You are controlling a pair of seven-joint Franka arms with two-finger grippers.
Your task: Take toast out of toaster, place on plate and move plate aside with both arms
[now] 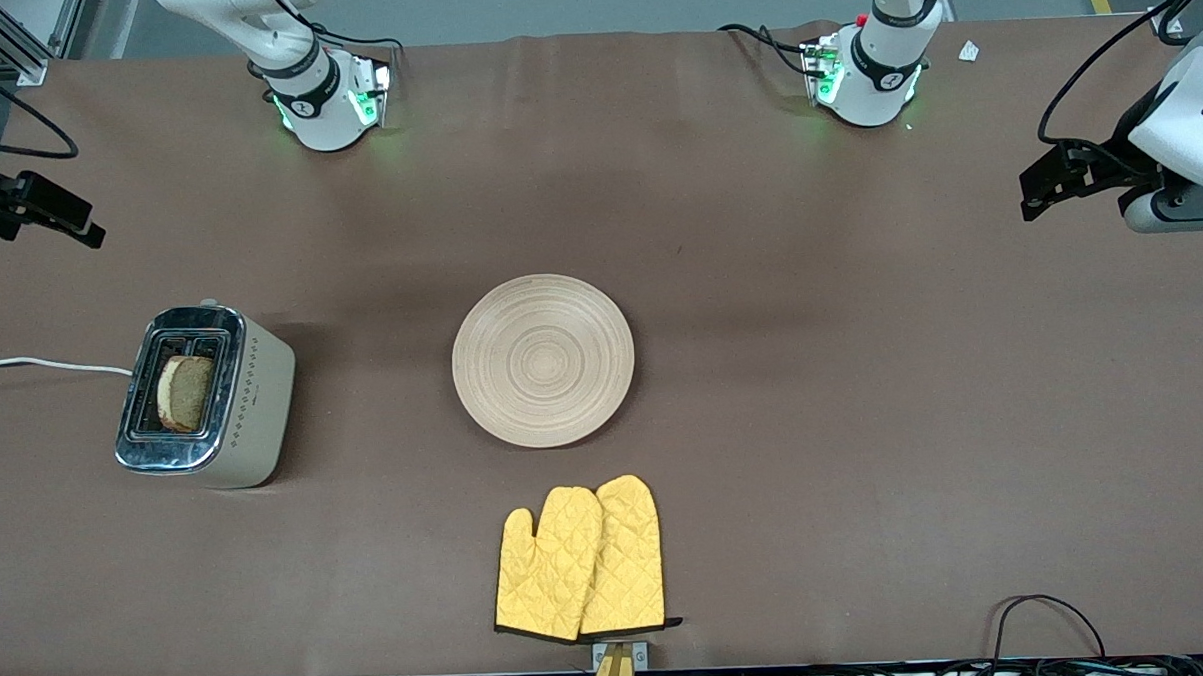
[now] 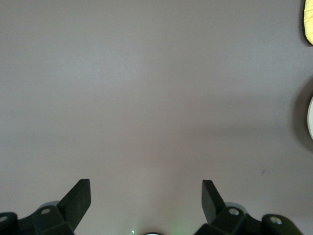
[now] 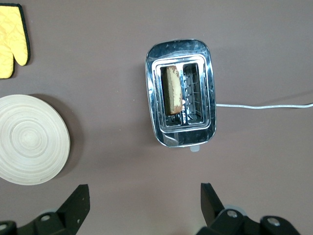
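The toast [image 1: 185, 393] stands upright in one slot of a silver and beige toaster [image 1: 258, 390] toward the right arm's end of the table; in the right wrist view the toast [image 3: 173, 90] shows edge-on in the toaster [image 3: 208, 93]. The round wooden plate [image 1: 542, 360] lies bare at mid-table and also shows in the right wrist view [image 3: 32, 139]. My right gripper [image 1: 67, 222] [image 3: 145, 205] is open and empty, high above the table beside the toaster. My left gripper [image 1: 1046, 182] [image 2: 146, 200] is open and empty over bare table at the left arm's end.
Two yellow oven mitts [image 1: 579, 564] lie nearer the front camera than the plate. A white power cord [image 1: 42, 365] runs from the toaster off the table's end. The two white arm bases [image 1: 328, 102] stand at the table's back edge. Cables hang along the front edge.
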